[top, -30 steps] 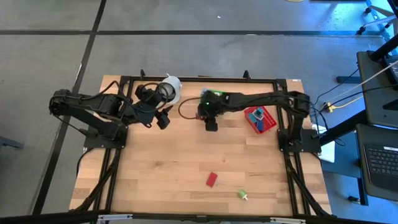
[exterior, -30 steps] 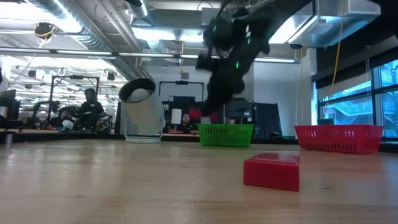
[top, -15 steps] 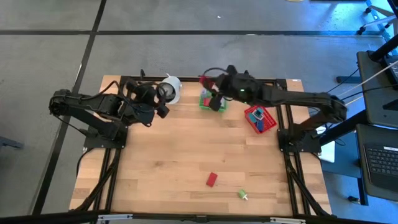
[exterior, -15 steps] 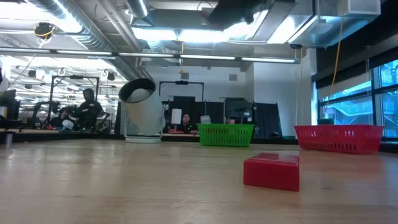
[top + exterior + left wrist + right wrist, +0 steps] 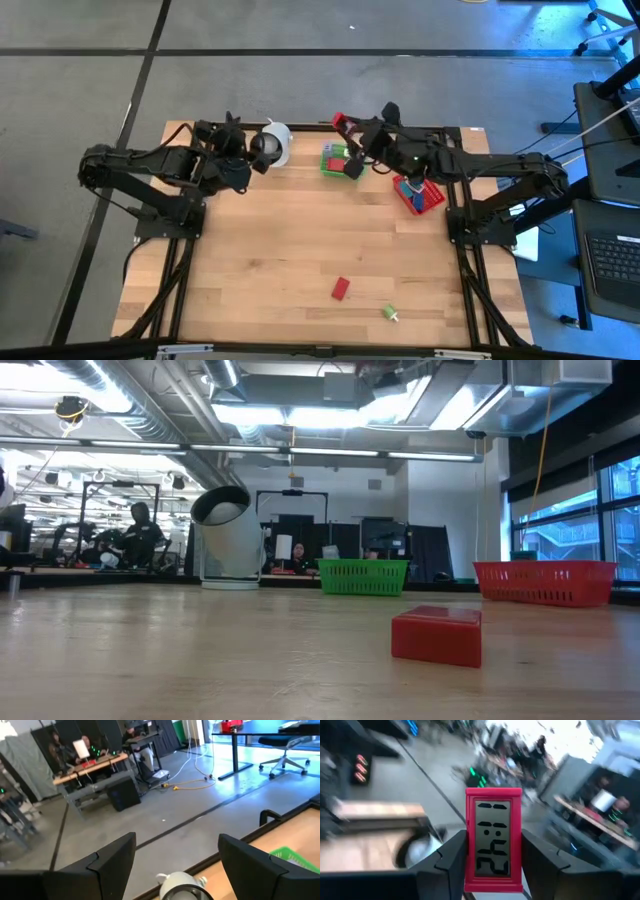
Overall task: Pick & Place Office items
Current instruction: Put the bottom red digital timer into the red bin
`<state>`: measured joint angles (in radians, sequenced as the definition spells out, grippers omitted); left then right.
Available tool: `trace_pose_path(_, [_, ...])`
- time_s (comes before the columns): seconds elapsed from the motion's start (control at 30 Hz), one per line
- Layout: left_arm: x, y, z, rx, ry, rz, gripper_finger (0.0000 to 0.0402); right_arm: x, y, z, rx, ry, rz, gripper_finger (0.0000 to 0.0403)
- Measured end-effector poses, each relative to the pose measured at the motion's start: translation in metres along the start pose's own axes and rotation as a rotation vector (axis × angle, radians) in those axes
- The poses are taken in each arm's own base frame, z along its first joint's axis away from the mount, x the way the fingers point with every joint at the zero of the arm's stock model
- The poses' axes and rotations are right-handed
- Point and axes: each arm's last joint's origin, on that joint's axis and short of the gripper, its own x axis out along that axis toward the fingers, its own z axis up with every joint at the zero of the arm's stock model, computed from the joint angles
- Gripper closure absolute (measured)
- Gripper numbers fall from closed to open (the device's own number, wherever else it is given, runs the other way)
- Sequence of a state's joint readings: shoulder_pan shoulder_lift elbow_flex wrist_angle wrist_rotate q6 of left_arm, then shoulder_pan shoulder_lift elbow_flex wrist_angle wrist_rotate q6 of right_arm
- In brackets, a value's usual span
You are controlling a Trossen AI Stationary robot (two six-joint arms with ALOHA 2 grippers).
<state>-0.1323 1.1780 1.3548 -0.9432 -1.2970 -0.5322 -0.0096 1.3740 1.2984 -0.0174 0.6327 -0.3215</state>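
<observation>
The right gripper [image 5: 492, 865] is holding a red clock [image 5: 493, 838] between its fingers [image 5: 451, 855], pinched across the lower part of the frame with its display facing the wrist camera. From above, the clock [image 5: 343, 122] is sitting raised over the table's far edge, just beside the green basket [image 5: 335, 158]. It is looking like a light, stiff plastic piece with smooth sides, so it may be prone to slipping or pivoting if the pinch is loose; the flat side edges look like the best place to grip, keeping pressure off the display face, which is likely the fragile part.

Nearest on the table, a red block [image 5: 436, 634] is lying flat on the wood, with a small green piece [image 5: 389, 313] lying near it toward the table's front edge. Both look rigid and light, easy to take across their short sides.

Farther back, the red basket [image 5: 420, 193] is sitting under the right arm with a few items in it. The left gripper [image 5: 175, 855] is waiting partly open and empty by the white roll [image 5: 275, 143] at the far left.

The table [image 5: 270, 250] is pale wood planking, smooth and level. Beyond it, the room is showing grey floor, desks, cables, an office chair and several people sitting at workbenches under bright ceiling lights.
</observation>
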Motion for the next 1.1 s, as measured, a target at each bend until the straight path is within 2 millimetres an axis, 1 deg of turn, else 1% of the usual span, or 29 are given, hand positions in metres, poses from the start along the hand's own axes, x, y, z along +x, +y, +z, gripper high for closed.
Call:
trace_pose_path(0.07, [0.003, 0.001, 0.0, -0.019, 0.014, -0.002, 0.0123, 0.0, 0.0, -0.008, -0.012, 0.075, -0.027, 0.0245])
trace_pose_path(0.17, [0.007, 0.001, 0.0, -0.038, 0.037, -0.015, 0.0123, -0.004, 0.001, -0.025, -0.005, 0.239, -0.048, 0.0245])
trace_pose_path(0.33, [0.012, 0.0, -0.001, -0.038, 0.061, -0.023, 0.0123, -0.015, -0.008, -0.068, 0.093, 0.626, -0.035, 0.0244])
trace_pose_path(0.4, [0.014, 0.0, -0.001, -0.038, 0.064, -0.014, 0.0123, -0.02, -0.011, -0.083, 0.13, 0.746, -0.064, 0.0244])
trace_pose_path(0.5, [0.018, -0.001, -0.002, -0.033, 0.068, 0.009, 0.0123, -0.029, -0.011, -0.111, 0.138, 0.901, -0.118, 0.0244])
trace_pose_path(0.57, [0.021, -0.001, -0.002, -0.033, 0.07, 0.024, 0.0123, -0.034, -0.01, -0.128, 0.163, 0.963, -0.145, 0.0244])
trace_pose_path(0.7, [0.026, -0.005, -0.004, -0.019, 0.084, 0.031, 0.0123, -0.045, -0.002, -0.172, 0.245, 1.103, -0.181, 0.0244])
trace_pose_path(0.87, [0.032, -0.013, -0.007, 0.008, 0.119, 0.009, 0.0123, -0.061, 0.002, -0.218, 0.354, 1.26, -0.29, 0.0244])
trace_pose_path(0.97, [0.034, -0.016, -0.009, 0.037, 0.127, 0.01, 0.0123, -0.07, 0.004, -0.236, 0.411, 1.332, -0.333, 0.0244])
trace_pose_path(1.1, [0.036, -0.019, -0.01, 0.049, 0.13, 0.01, 0.0123, -0.076, 0.005, -0.249, 0.447, 1.348, -0.389, 0.0244])
